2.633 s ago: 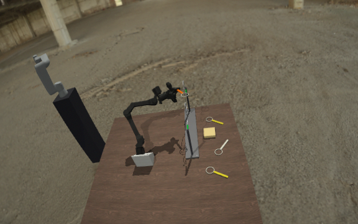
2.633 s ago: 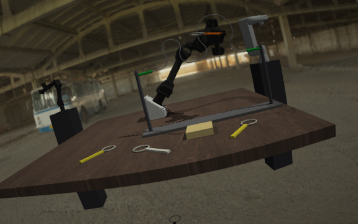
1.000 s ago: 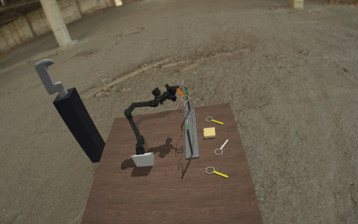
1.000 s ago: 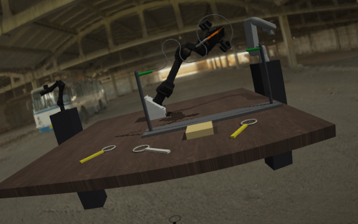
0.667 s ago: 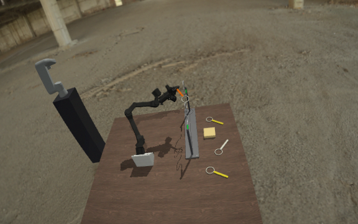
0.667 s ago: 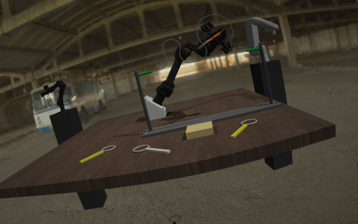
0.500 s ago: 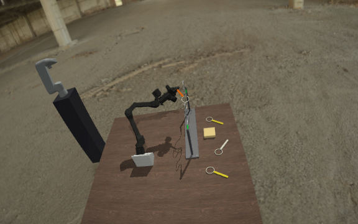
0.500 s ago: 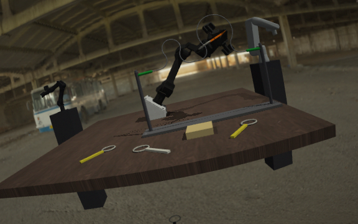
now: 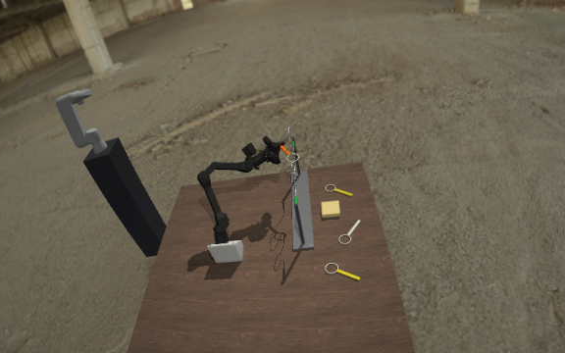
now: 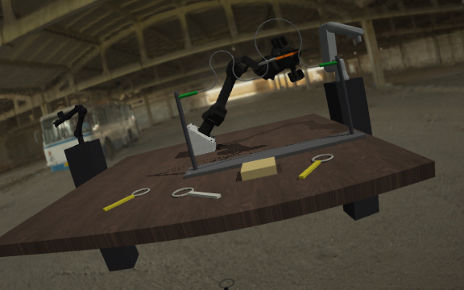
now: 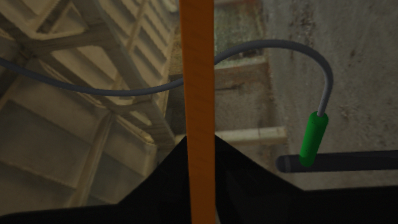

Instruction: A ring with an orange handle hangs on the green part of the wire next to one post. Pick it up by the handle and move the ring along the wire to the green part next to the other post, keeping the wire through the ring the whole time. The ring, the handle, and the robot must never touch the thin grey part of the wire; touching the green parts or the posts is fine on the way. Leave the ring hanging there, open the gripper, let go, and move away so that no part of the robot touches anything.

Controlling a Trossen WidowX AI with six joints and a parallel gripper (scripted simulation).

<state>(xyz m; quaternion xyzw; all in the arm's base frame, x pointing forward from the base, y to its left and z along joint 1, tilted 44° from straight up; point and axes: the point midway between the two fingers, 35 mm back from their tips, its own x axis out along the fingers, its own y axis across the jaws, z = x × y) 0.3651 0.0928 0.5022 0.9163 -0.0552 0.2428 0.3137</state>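
Observation:
The ring (image 9: pixel 292 157) (image 10: pixel 267 61) is up at the thin grey wire, between the two green parts; it looks nearly edge-on in the exterior view. Whether it touches the wire is too small to tell. My gripper (image 9: pixel 282 145) (image 10: pixel 295 53) (image 11: pixel 200 143) is shut on its orange handle (image 9: pixel 285 150) (image 10: pixel 284 56) (image 11: pixel 199 85). One green part (image 9: pixel 293 143) (image 10: pixel 328 64) is at the far post (image 10: pixel 344 97); the other green part (image 9: pixel 296 200) (image 10: pixel 188 94) is at the near post (image 9: pixel 300 223) (image 10: pixel 185 130). The wrist view shows the wire (image 11: pixel 120 92) behind the handle and one green part (image 11: pixel 314 139); the ring is out of that view.
The wire has a big loop (image 10: pixel 278 18) and a smaller bend above the grey base bar (image 9: pixel 303 196) (image 10: pixel 296 150). A yellow block (image 9: pixel 331 209) (image 10: pixel 258 167), two yellow-handled rings and a white-handled ring (image 9: pixel 354 228) (image 10: pixel 205 195) lie on the table. A grey arm (image 9: pixel 72 118) stands on a black pedestal beyond.

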